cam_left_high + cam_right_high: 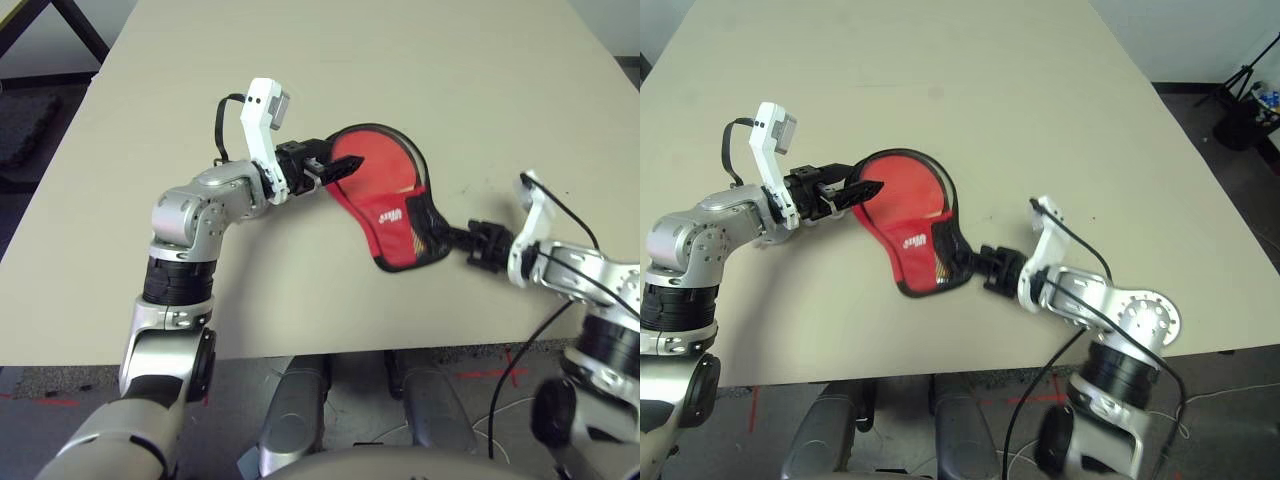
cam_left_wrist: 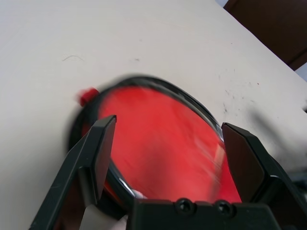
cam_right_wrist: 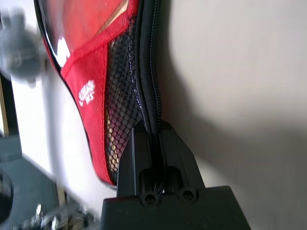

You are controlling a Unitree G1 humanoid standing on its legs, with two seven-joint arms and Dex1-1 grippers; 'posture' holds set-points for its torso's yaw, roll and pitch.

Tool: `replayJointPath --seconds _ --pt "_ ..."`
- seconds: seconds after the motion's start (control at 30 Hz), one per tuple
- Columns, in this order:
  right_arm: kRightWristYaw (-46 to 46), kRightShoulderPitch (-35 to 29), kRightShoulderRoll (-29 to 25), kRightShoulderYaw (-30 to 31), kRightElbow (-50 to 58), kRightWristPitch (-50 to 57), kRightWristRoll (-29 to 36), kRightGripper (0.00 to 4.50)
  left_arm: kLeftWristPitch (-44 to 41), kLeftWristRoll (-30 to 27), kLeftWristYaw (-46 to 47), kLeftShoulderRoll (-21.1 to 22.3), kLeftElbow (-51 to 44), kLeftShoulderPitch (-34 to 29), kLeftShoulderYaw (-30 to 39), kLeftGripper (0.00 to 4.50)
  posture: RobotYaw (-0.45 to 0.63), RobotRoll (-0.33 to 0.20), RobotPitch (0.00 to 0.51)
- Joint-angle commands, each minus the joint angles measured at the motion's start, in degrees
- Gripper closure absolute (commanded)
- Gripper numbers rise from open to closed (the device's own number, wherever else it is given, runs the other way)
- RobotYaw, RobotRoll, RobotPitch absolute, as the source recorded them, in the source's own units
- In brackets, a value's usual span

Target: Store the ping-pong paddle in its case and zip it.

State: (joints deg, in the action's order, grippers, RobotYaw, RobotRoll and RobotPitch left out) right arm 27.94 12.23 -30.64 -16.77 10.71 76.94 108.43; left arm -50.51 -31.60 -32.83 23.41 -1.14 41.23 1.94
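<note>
1. Ping-pong paddle with its round red rubber face (image 1: 375,165) is sitting inside the paddle-shaped case of clear plastic, red panel and black zipper edging (image 1: 395,215), which is lying near the middle of the beige table (image 1: 400,60).
2. Right gripper (image 1: 452,236) is pinching the case's black zipper edge beside the mesh pocket (image 3: 120,110), its two black fingers closed tight on it.
3. Left gripper (image 1: 338,168) is reaching over the case's round end, its fingers (image 2: 96,153) spread apart on either side of the red face.
</note>
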Motion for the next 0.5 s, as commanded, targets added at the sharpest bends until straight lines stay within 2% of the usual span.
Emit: replayJointPath --seconds 0.03,0.2,0.5 --pt "-4.05 -5.6 -5.35 8.69 5.97 -5.19 4.57 4.5 0.38 0.58 -0.61 -0.24 0.81 -0.39 -0.54 0.0 0.06 0.0 0.263" --pt "-6.81 -8.39 -9.71 13.31 9.86 -12.59 4.57 4.5 0.35 0.71 -0.81 -0.18 0.99 -0.22 -0.53 0.0 0.06 0.0 0.269" --pt "-3.72 -8.83 -10.12 14.0 9.71 -18.22 4.57 4.5 0.45 0.98 -1.38 0.09 1.47 0.04 -0.74 0.0 0.05 0.0 0.269"
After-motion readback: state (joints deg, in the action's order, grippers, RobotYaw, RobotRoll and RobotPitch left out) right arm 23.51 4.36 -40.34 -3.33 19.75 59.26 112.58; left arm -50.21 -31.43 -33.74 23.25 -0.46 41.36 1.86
